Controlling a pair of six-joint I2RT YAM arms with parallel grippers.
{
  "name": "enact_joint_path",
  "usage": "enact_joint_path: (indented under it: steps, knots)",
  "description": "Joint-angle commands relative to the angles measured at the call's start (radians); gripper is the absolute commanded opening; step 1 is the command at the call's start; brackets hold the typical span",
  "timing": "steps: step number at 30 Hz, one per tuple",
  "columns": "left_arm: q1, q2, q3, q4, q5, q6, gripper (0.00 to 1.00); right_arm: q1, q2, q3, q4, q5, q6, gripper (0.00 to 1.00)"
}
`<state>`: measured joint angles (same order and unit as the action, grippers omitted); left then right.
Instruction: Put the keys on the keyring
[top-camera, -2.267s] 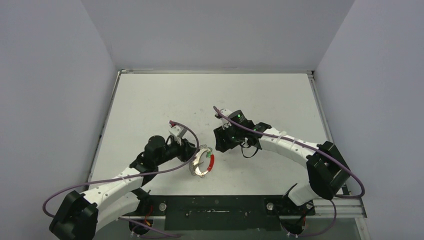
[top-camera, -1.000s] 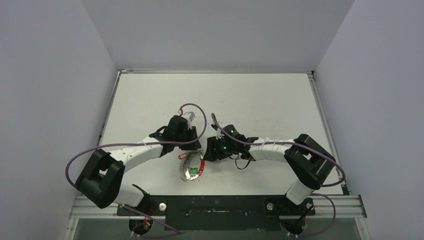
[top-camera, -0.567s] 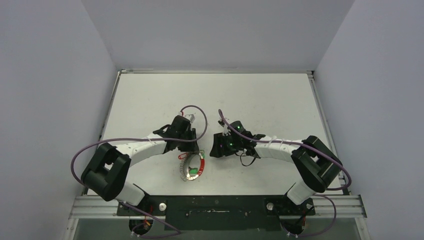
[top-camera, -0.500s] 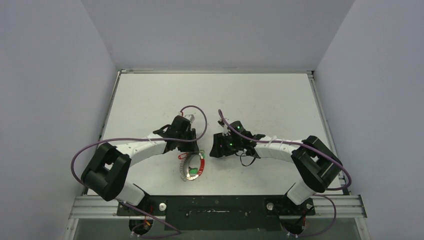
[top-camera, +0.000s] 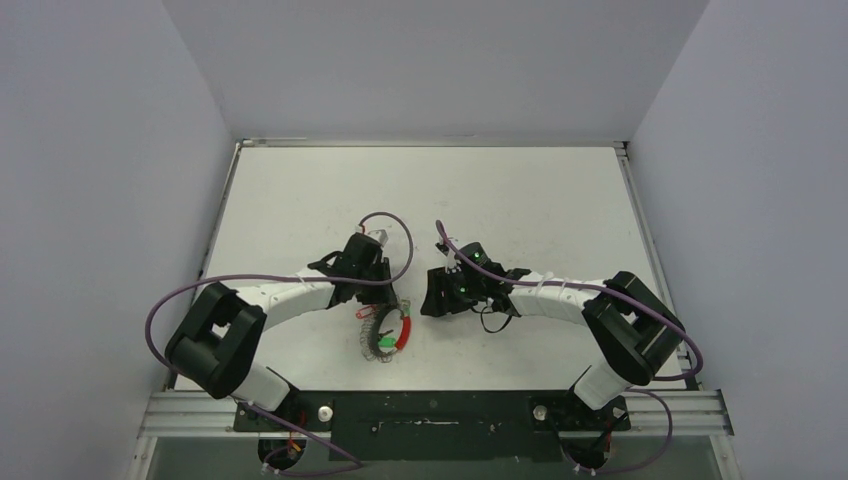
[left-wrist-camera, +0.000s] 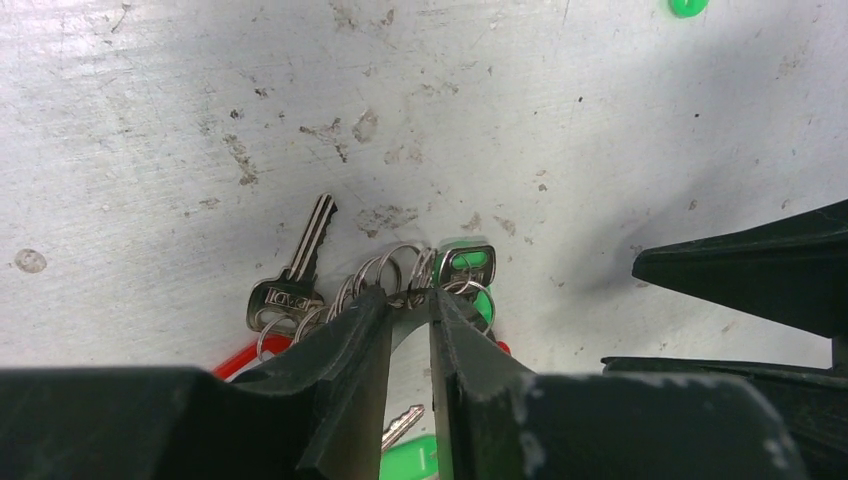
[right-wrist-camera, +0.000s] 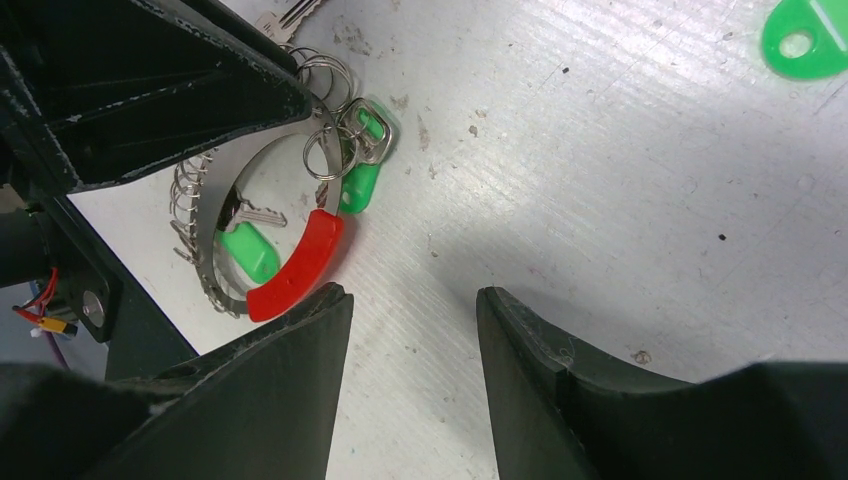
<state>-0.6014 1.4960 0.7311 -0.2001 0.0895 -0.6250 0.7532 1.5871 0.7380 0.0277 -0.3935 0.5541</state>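
Note:
The keyring (top-camera: 388, 330) lies on the table between the arms, with its red arc (right-wrist-camera: 297, 265) and a fringe of silvery loops (left-wrist-camera: 385, 270). Hanging from those loops are a silver key (left-wrist-camera: 290, 275), a green tag (right-wrist-camera: 360, 185) and a red tag (left-wrist-camera: 245, 355). Another key with a green tag (right-wrist-camera: 247, 250) lies inside the ring. My left gripper (left-wrist-camera: 402, 300) is shut on the ring's metal band at its far side. My right gripper (right-wrist-camera: 412, 297) stands open just right of the red arc, holding nothing. A loose green tag (right-wrist-camera: 805, 35) lies further off.
The white table (top-camera: 500, 200) is scuffed and stained. A black mounting rail (top-camera: 430, 415) runs along the near edge, close in front of the keyring. Grey walls enclose the left, back and right sides. The two grippers stand a few centimetres apart.
The left arm swung round and set the keyring down on the table. In the last half second its jaws narrowed on the band and the ring tipped slightly. The right gripper hardly moved.

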Motion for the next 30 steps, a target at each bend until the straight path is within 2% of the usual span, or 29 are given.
enact_joint_path:
  steps: [1,3,7,13,16,22,30]
  knots:
    - [-0.003,0.003,-0.018,0.084,-0.032,-0.008,0.16,0.003,-0.019,0.014,0.008,0.005,-0.018,0.5]
    - [-0.002,-0.002,-0.027,0.101,-0.037,-0.008,0.11,0.002,-0.021,0.014,0.004,0.008,-0.019,0.5]
    - [-0.003,-0.015,-0.035,0.126,-0.033,-0.004,0.1,0.003,-0.024,0.015,-0.004,0.012,-0.024,0.5]
    - [-0.004,-0.052,-0.026,0.097,-0.058,0.015,0.23,0.003,-0.024,0.018,-0.005,0.01,-0.026,0.5]
    - [-0.005,-0.081,-0.027,0.082,-0.077,0.027,0.27,0.003,-0.023,0.021,-0.009,0.012,-0.029,0.5]
    - [-0.004,-0.111,-0.037,0.1,-0.071,0.035,0.27,0.003,-0.015,0.027,-0.013,0.012,-0.032,0.5]
    - [-0.005,-0.068,-0.065,0.163,-0.027,0.009,0.28,0.003,-0.008,0.035,-0.023,0.012,-0.039,0.5]
